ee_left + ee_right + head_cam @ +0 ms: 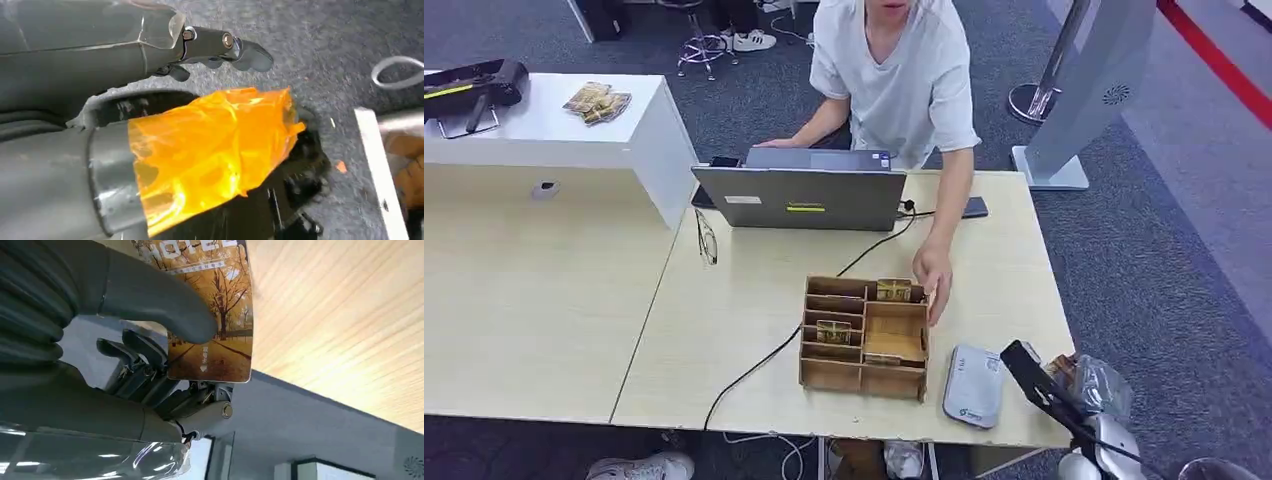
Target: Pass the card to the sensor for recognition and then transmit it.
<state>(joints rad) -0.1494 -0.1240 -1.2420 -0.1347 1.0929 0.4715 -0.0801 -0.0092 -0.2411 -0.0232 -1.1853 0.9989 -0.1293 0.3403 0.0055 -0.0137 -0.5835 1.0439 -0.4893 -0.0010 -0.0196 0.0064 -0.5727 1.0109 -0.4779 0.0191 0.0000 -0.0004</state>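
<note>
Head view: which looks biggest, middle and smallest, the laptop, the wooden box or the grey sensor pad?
1. Laptop, widest of the three.
2. Wooden box, a bit smaller.
3. Grey sensor pad, clearly smallest.
The laptop lies farther from the camera, so it is truly bigger.

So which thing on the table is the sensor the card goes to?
Find the light wooden table with the laptop. Near its front edge, right of the brown wooden organizer box, lies the sensor: a flat grey-white pad with rounded corners, unlike the compartmented box.
</note>
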